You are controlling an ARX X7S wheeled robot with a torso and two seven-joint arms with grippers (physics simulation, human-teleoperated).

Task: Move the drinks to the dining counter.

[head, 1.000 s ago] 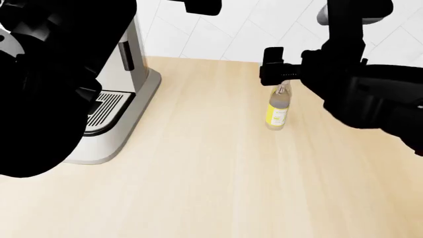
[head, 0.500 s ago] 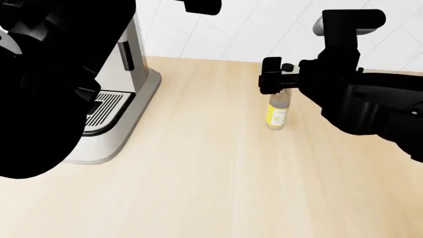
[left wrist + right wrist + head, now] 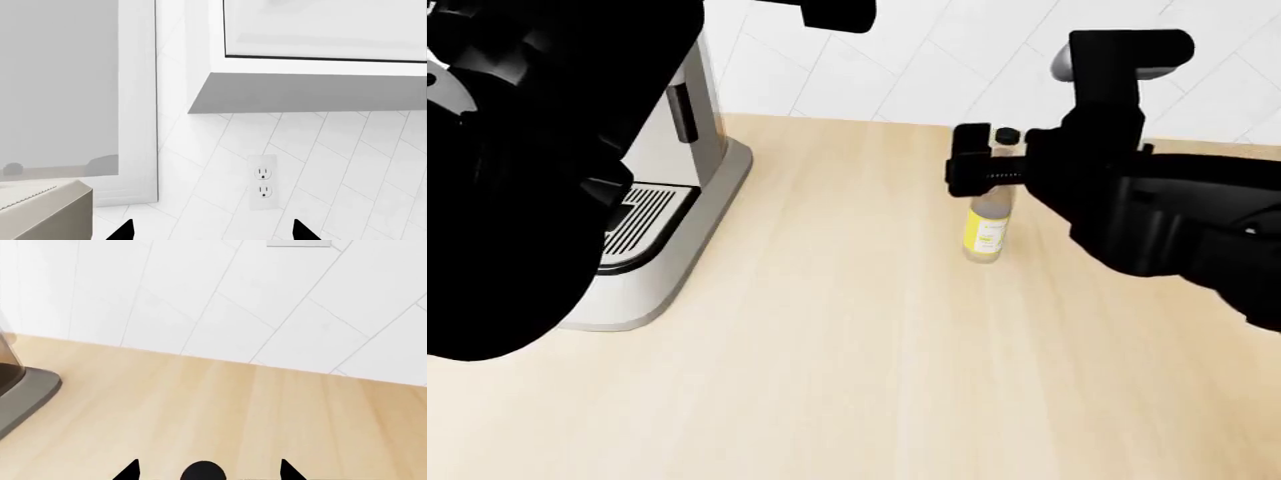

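Note:
One of the drinks, a clear glass bottle with a yellow label (image 3: 986, 232), stands upright on a light-wood worktop (image 3: 827, 330). Its black cap (image 3: 1005, 136) pokes up beside my right gripper (image 3: 998, 165), which is open and still short of the bottle. In the right wrist view the cap (image 3: 203, 472) sits midway between the wide-apart fingertips (image 3: 129, 471) of that gripper (image 3: 209, 473), touching neither. My left gripper (image 3: 212, 233) is open and holds nothing, raised and facing the tiled wall. The dining counter is out of view.
A grey coffee machine (image 3: 674, 200) stands on the worktop's left, partly behind my left arm (image 3: 521, 170); its base (image 3: 20, 395) shows in the right wrist view. White tiled wall (image 3: 961, 60) backs the worktop, with an outlet (image 3: 261, 181) and an overhead cabinet (image 3: 320, 90).
My right gripper has come down towards the bottle, so the black cap now shows beside the finger. The bottle has stayed put.

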